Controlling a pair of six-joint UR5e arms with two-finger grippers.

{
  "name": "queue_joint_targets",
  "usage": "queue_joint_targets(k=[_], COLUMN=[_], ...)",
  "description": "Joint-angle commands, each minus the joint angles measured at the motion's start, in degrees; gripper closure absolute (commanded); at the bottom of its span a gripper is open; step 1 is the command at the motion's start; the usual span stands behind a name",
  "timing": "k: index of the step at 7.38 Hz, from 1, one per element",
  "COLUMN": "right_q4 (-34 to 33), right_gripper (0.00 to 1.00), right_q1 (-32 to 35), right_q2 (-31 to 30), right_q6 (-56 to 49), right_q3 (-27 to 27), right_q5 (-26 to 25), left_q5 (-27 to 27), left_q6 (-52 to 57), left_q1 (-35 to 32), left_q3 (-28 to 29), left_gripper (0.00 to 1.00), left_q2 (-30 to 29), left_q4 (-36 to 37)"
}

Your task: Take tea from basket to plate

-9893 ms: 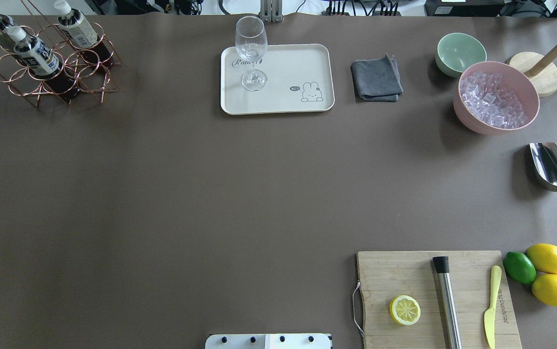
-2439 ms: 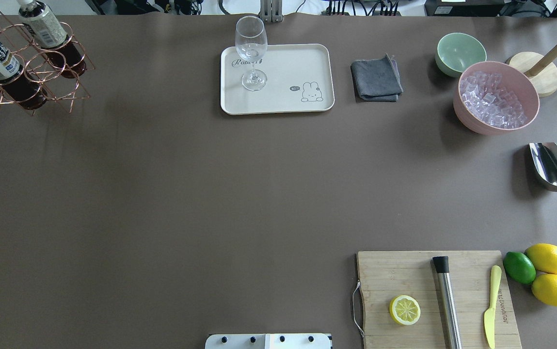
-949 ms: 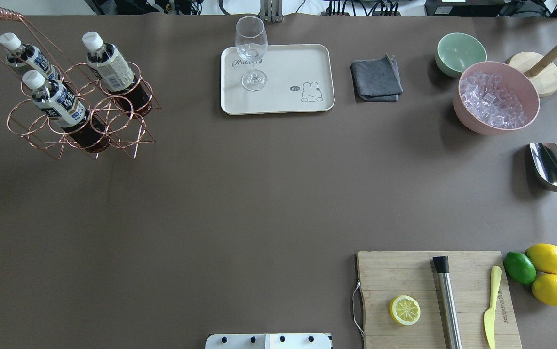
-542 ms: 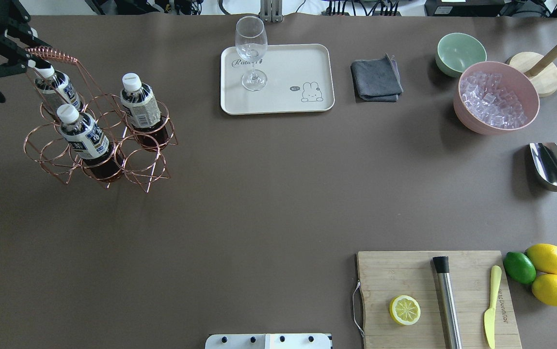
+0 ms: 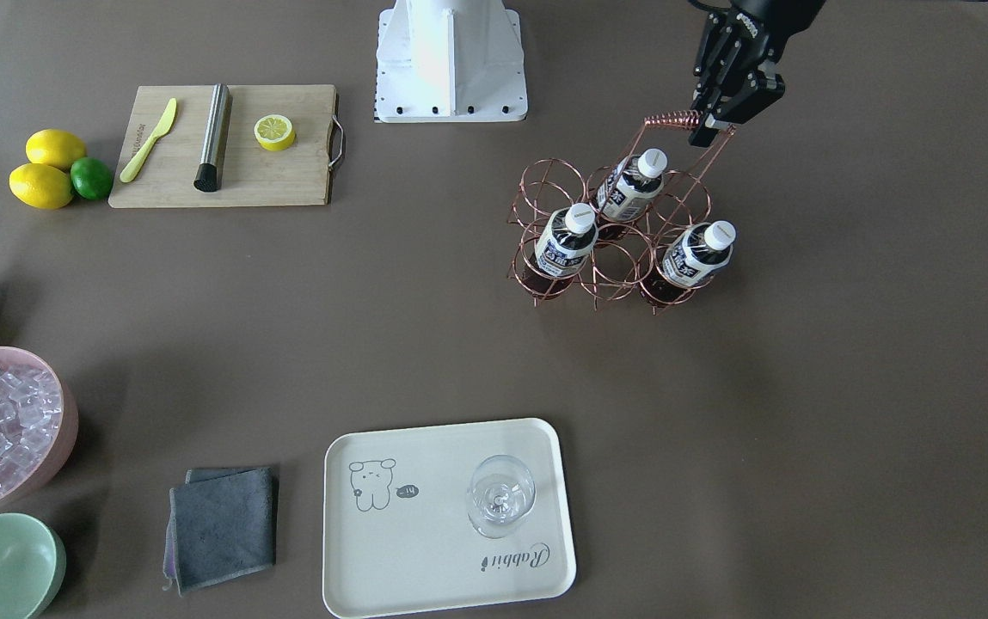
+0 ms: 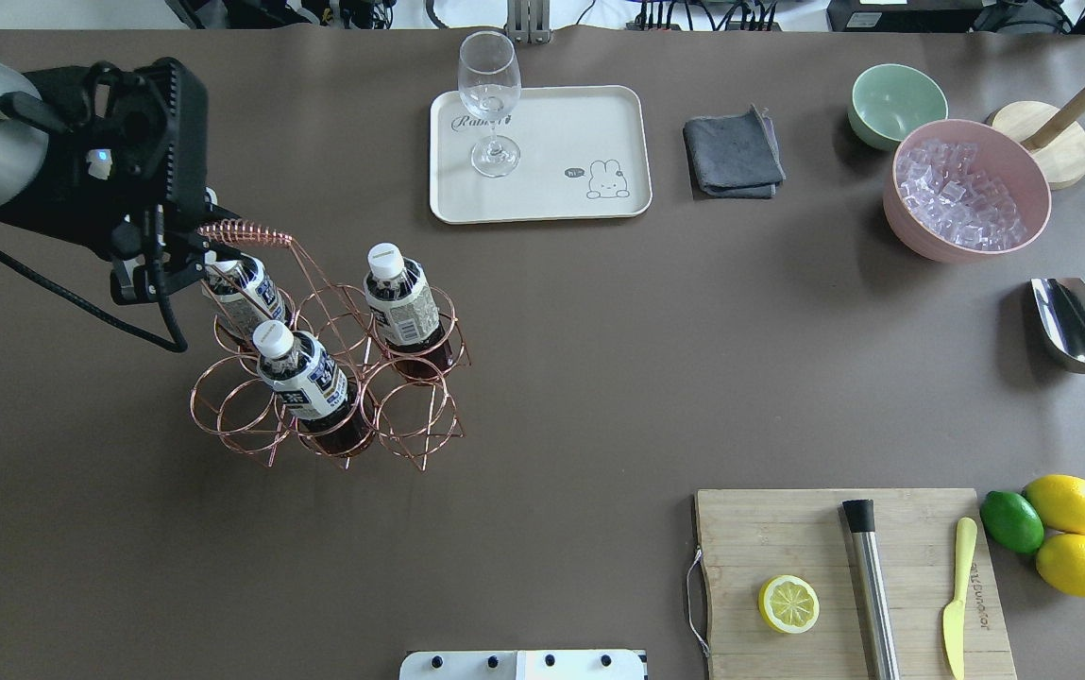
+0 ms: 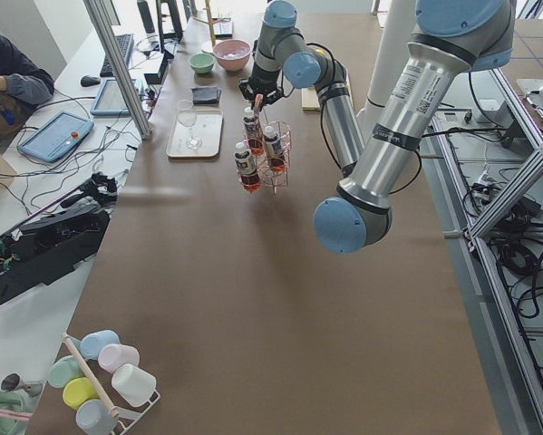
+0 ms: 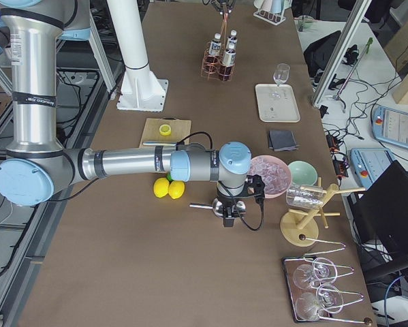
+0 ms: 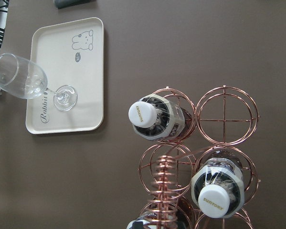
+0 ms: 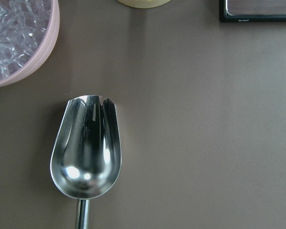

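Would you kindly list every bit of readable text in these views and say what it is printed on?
"Rabbit": script on the plate.
"hi": speech bubble by the plate's drawing.
"SUNTORY": white cap of a tea bottle.
Bottle labels and print on the cutting board: too small to read.

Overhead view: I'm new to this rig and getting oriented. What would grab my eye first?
The copper wire basket at mid-left, holding three tea bottles, with the left end effector closed on its coiled handle. Next, the lone wine glass standing on the cream plate at the far edge, and the pink bowl of ice at far right.
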Motion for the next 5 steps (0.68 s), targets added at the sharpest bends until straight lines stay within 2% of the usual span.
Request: queue_joint_targets(k=[1,3,5], right_q4=[0.00,0.00,0.44], right_gripper=[0.00,0.00,0.00], right_q1=[0.38,0.65,-1.28], right_q2=[0.07,1.12,5.67], right_q6=[0.00,0.17,0.26], right_q3=[0.68,1.65,2.44], right_q5=[0.10,0.36,1.24], left_q5=[7.64,8.64,9.16], left_q6=[-7.98,-9.32,-9.32], left_q1=[8.39,9.47,10.34], left_q3=[-1.81,-1.82,-1.03], left_gripper=[1.00,1.00,1.00], left_q2=[-5.25,-9.55,-12.11], left_q4=[5.41,9.54,11.05])
